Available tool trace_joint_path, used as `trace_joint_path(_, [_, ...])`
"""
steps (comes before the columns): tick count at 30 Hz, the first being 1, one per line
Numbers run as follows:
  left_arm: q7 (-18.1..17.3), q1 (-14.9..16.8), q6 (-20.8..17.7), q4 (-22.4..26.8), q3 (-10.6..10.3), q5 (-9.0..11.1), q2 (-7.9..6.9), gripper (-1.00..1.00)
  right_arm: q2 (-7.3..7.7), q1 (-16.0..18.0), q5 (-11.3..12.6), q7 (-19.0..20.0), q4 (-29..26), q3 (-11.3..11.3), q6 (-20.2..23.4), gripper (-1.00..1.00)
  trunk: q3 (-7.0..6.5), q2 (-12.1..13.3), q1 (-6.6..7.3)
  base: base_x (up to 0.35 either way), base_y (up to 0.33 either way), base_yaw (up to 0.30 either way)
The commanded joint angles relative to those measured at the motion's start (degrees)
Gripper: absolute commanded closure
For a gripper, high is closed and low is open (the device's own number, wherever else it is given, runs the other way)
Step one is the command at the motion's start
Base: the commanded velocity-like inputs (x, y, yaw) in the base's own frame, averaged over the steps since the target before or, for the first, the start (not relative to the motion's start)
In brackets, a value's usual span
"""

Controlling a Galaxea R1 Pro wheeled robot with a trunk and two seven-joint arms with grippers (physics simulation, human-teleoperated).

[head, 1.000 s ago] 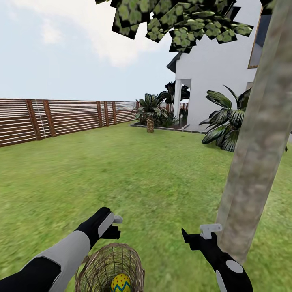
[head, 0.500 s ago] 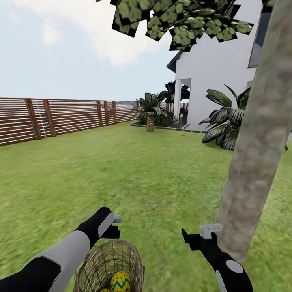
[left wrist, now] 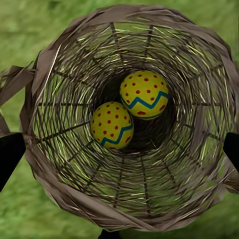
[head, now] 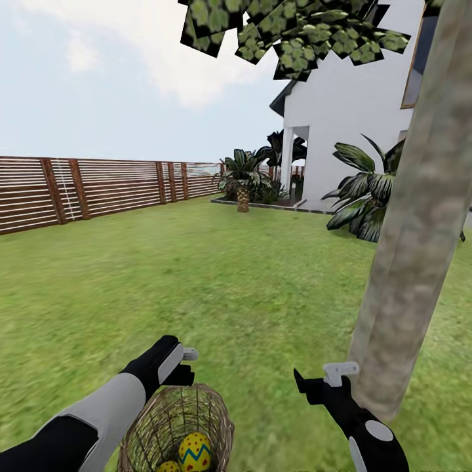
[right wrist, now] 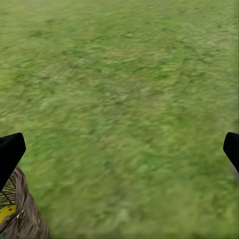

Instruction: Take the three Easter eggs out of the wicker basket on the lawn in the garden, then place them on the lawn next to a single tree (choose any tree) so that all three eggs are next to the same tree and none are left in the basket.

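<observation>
The left gripper, wide open and empty, hung over a wicker basket holding 2 eggs; the right gripper, open and empty, hung over grass.

no readable text, label, brand, number or sign stands on anything here; the easter eggs carry only blue zigzag bands and red dots, not writing.

Home garden: lawn, fence, house.
</observation>
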State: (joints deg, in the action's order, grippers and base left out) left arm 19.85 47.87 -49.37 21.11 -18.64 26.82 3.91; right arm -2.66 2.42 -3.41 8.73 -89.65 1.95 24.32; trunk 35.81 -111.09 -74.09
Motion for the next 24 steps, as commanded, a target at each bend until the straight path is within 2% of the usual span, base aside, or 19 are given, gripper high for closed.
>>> trace_joint_path(1, [0.44,0.04,-0.15,0.07,-0.42,0.60,-0.04,-1.00,-0.06,0.04,-0.37,0.50,-0.08,0.16,0.29,-1.00,0.25,-0.45,-0.22,0.000,0.000,0.000])
trace_joint_path(24, [0.35,0.03,2.31,0.07,-0.59,0.59,-0.04,-1.00,-0.06,0.04,-0.37,0.43,-0.03,0.12,0.32,-1.00,4.38,-9.67,-5.27,0.000,0.000,0.000])
